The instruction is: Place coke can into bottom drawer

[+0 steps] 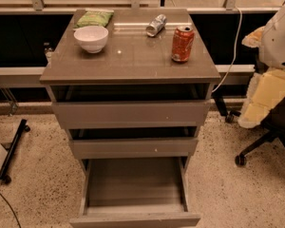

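Note:
The coke can (183,43) is red-orange with a silver top and stands upright on the right side of the grey-brown cabinet top (133,61). The bottom drawer (133,184) is pulled out toward me, and its flat grey inside is bare. The two shallower drawers above it stand slightly open. My gripper is in view, open. Its white and cream parts show at the right edge, well to the right of the can and apart from it.
A white bowl (91,37), a green snack bag (94,18) and a silver-grey can (156,25) lying on its side share the cabinet top. An office chair base (266,144) stands on the floor at the right. A black stand (12,151) is at the left.

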You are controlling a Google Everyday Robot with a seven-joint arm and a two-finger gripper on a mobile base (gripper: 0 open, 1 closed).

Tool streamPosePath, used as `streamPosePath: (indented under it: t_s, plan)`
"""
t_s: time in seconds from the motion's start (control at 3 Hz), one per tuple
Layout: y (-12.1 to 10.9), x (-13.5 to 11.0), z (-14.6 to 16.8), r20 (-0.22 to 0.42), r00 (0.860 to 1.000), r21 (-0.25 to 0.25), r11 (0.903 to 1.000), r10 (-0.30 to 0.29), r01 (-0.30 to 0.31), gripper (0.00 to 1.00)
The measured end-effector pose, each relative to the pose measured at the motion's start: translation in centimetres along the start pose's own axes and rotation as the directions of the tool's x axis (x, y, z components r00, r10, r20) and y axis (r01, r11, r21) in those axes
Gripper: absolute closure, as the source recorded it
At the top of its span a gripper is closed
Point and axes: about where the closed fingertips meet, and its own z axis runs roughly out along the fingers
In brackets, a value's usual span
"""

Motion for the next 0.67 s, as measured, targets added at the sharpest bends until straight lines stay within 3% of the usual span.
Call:
streamPosePath:
  t_s: [0.33,0.67]
  plan:
    - [-1.67,-2.34,1.6,0.077,0.997,0.03,0.9995,0.008,-0.01,0.0]
    - [-2.05,-2.65,1.63,0.088,0.996,0.044,0.999,0.007,-0.011,0.0]
